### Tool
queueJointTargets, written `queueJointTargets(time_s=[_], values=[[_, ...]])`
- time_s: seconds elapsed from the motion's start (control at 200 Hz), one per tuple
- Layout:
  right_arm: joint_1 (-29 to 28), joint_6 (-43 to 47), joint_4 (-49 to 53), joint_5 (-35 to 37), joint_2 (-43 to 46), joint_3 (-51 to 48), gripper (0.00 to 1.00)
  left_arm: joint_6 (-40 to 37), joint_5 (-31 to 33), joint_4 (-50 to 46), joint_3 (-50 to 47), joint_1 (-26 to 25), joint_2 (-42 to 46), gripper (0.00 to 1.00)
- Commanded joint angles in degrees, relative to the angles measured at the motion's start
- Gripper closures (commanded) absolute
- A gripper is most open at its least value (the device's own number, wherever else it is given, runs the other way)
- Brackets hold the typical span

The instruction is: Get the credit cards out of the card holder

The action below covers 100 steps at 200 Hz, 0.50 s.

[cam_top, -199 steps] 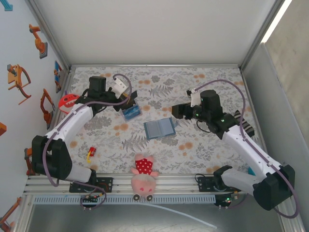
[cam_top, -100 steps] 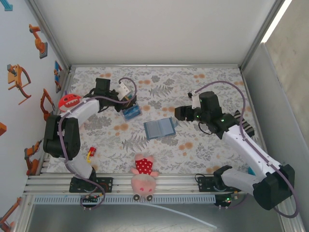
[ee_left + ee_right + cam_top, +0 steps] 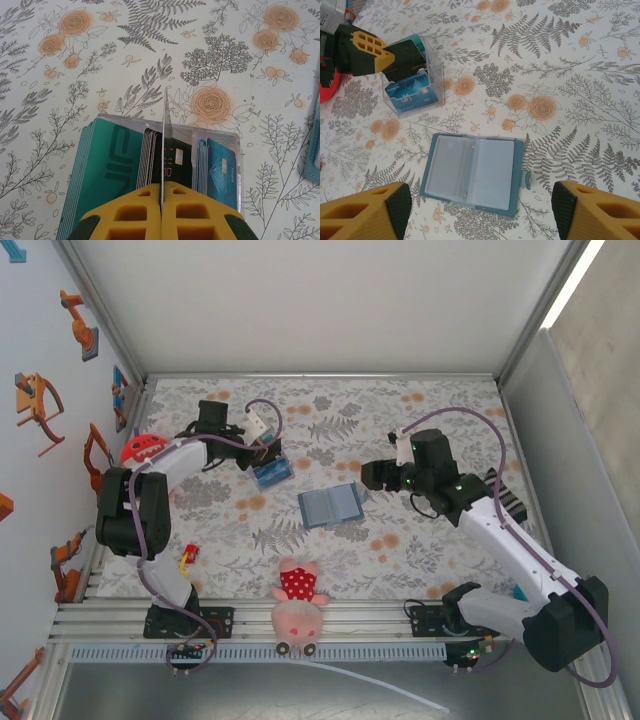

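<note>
Slate-blue card holder [image 3: 331, 506] lies open on the floral counter [image 3: 430, 410], glossy sleeves up; right gripper [image 3: 482, 207] spread wide above it; left gripper [image 3: 162, 192], at its 10 o'clock, pinches a thin card [image 3: 163, 125].

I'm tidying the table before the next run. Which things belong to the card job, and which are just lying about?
Job: card holder; card in the left gripper; card box.
Lying about: plush pig; red toy; small red-yellow toy.
</note>
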State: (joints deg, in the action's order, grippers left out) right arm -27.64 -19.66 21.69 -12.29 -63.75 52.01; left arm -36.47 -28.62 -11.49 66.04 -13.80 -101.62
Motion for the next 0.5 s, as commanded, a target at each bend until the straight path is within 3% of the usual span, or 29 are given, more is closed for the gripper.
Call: queueJointTargets(time_s=[0.0, 0.115, 0.496], values=[[-0.31, 0.24, 0.21, 1.05, 0.00, 1.43, 0.26, -1.76, -0.91, -2.02, 2.11, 0.51, -1.62, 0.96], [-0.31, 0.27, 0.10, 0.70, -0.04, 1.43, 0.26, -1.86, -0.82, -2.63, 2.67, 0.44, -2.40, 0.84], [-0.31, 0.20, -0.32, 0.17, -0.31, 1.12, 0.25, -2.01, -0.16, -6.18, 4.27, 0.36, -2.29, 0.79]])
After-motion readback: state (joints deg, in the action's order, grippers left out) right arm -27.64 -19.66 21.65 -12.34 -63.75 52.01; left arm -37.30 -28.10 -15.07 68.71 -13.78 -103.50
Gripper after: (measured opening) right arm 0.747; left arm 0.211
